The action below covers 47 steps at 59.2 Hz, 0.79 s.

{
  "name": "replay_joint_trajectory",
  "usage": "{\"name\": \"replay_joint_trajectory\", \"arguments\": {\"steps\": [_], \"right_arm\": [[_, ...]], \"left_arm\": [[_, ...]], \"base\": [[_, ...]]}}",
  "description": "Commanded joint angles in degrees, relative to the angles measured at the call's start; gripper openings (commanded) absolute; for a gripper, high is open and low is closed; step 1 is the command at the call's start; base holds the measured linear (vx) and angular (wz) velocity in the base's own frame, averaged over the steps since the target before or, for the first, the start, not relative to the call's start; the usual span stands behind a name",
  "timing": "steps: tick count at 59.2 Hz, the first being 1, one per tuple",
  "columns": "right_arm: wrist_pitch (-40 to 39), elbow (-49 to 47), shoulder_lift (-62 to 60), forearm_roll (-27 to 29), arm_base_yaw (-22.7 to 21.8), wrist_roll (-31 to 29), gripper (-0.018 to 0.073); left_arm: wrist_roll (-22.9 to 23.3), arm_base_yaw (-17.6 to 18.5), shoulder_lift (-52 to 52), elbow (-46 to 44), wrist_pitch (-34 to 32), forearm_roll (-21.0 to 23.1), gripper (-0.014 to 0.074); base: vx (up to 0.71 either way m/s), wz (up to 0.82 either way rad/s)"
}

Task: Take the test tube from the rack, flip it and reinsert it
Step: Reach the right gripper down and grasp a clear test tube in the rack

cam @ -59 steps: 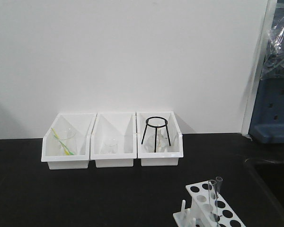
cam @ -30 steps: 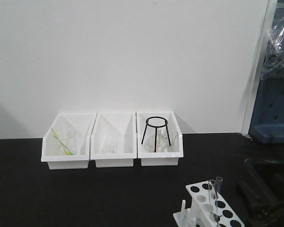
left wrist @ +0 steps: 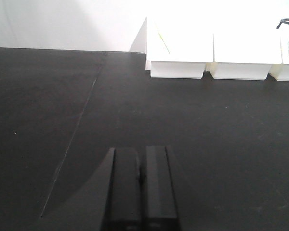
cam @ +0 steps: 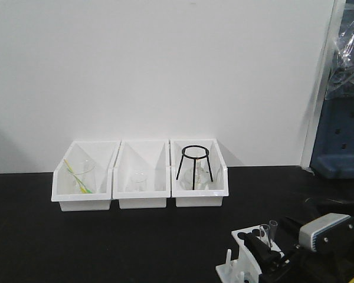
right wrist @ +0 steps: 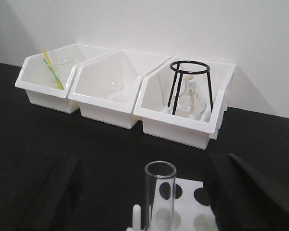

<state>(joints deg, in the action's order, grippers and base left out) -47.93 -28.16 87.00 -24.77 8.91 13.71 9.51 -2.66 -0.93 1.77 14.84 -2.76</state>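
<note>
Right gripper (right wrist: 144, 161), black fingers (right wrist: 58, 192) spread either side of the clear glass test tube (right wrist: 160, 192) standing upright in the small white plastic rack (right wrist: 187, 186) — nothing clamped. Risk: an off-centre closure could tilt the tube or drag the light rack.

Setting: laboratory bench. Identifying features:

- A matte black worktop (cam: 106, 236) set against a plain white wall (cam: 165, 71).
- Three white open-fronted plastic bins (cam: 141, 201) in a row at the wall. They hold a clear glass beaker (cam: 82, 175), a small clear glass beaker (cam: 138, 181), and a black wire tripod stand (cam: 194, 168) standing over a clear glass flask (right wrist: 189, 101).
- A small white plastic test tube rack (cam: 241, 250) with round holes, holding an upright clear glass test tube (right wrist: 159, 192).
</note>
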Motion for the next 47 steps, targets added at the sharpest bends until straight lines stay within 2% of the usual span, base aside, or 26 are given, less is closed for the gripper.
{"name": "replay_joint_trajectory", "arguments": {"steps": [1, 9, 23, 29, 35, 47], "right_arm": [[-5.4, -3.3, 1.0, -0.3, -0.1, 0.3, 0.0565], [-5.8, -5.0, 5.0, -0.3, -0.1, 1.8, 0.0565], [-11.0, -5.0, 10.2, -0.3, -0.1, 1.9, 0.0562], [-12.5, -5.0, 10.8, -0.2, -0.1, 1.8, 0.0531], [-13.6, -5.0, 10.6, 0.0, -0.3, 1.7, 0.0446], [-13.2, -4.9, 10.6, -0.2, -0.3, 1.7, 0.0185]], "left_arm": [[0.0, 0.5, -0.7, 0.1, -4.5, 0.3, -0.0006], [0.0, 0.5, -0.7, 0.1, -4.5, 0.3, -0.0006], [0.0, 0.5, -0.7, 0.1, -4.5, 0.3, -0.0006], [0.0, 0.5, -0.7, 0.1, -4.5, 0.3, -0.0006], [0.0, 0.5, -0.7, 0.1, -4.5, 0.3, -0.0006], [0.0, 0.5, -0.7, 0.1, -4.5, 0.3, -0.0006]], "base": [[0.00, 0.00], [0.00, 0.00], [0.00, 0.00], [0.00, 0.00], [0.00, 0.00], [0.00, 0.00]]}}
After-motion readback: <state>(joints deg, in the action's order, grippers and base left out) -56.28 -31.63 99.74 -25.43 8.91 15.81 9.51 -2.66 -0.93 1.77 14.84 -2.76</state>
